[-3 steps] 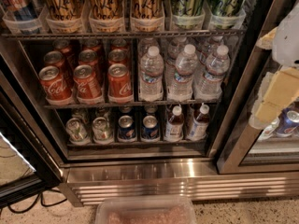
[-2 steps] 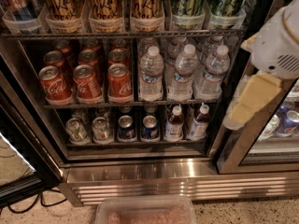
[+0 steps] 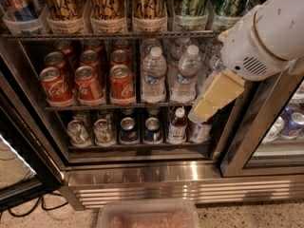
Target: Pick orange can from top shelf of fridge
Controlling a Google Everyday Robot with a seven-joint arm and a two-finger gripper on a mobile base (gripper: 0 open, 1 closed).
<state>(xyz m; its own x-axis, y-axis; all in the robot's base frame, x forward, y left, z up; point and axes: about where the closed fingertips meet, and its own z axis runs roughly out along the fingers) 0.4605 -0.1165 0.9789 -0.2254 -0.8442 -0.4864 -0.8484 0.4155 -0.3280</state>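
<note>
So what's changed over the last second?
The arm swung in from the right edge, carrying the end effector leftward, in front of the water bottles. Nothing was taken. The orange cans on the top shelf and everything else stayed put.
</note>
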